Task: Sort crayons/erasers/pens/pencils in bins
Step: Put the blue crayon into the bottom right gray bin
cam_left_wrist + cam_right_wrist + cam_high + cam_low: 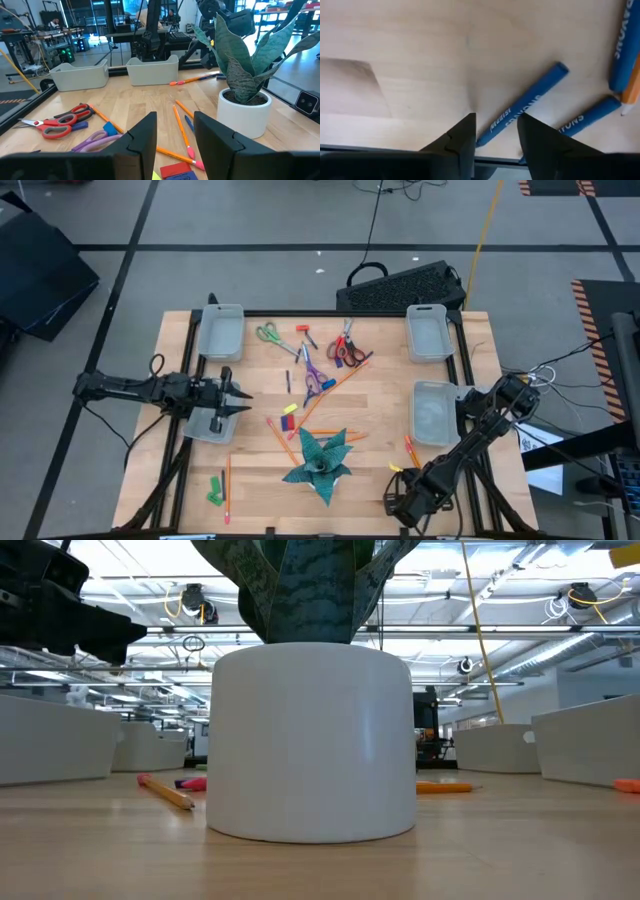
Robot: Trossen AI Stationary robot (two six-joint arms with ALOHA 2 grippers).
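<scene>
My right gripper (392,502) is low over the table's near right corner, open. In the right wrist view its fingers stand on either side of the near end of a blue crayon (525,107) lying flat on the wood; I cannot tell whether they touch it. Two more blue crayons (585,117) and an orange pencil tip (631,87) lie beside it. My left gripper (240,395) hovers open and bare over the near-left bin (208,425). Orange pencils (335,383), a dark pen (288,381) and small erasers (288,420) lie scattered mid-table.
A potted plant (320,460) in a white pot (312,740) stands near the front centre. Other bins sit far left (221,332), far right (427,332) and near right (436,412). Scissors (268,334) lie at the back; green pieces (215,490) and a pencil lie near left.
</scene>
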